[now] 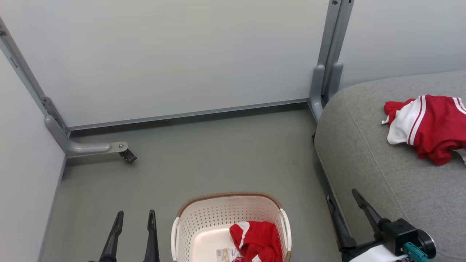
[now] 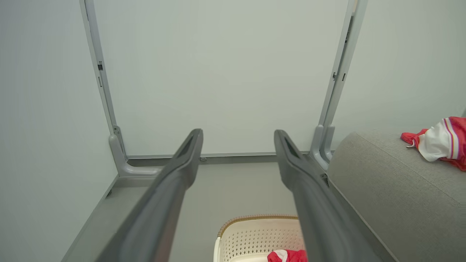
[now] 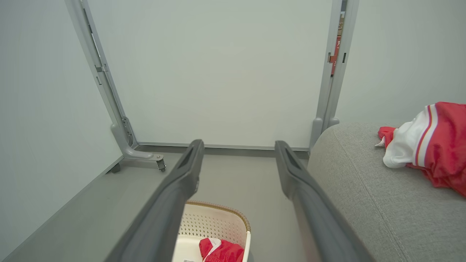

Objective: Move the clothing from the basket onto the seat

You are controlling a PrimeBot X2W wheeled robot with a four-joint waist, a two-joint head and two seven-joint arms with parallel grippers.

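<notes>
A cream-white basket (image 1: 204, 222) with a brown rim stands on the floor at the bottom centre. One crumpled red and white garment (image 1: 256, 240) lies in its right half beside a paper label (image 1: 225, 254). Another red garment with white striped trim (image 1: 429, 125) rests on the grey seat (image 1: 367, 160) at the right. My left gripper (image 1: 134, 216) is open and empty, left of the basket. My right gripper (image 1: 342, 202) is open and empty, between the basket and the seat's front edge. The basket (image 2: 251, 236) and seat (image 2: 393, 189) also show in the left wrist view.
Pale partition panels (image 1: 182, 54) wall in the back and left. A grey metal foot with a dark caster (image 1: 127, 155) juts onto the grey floor (image 1: 218, 160) at the left. A grey post (image 1: 329, 58) stands by the seat's far corner.
</notes>
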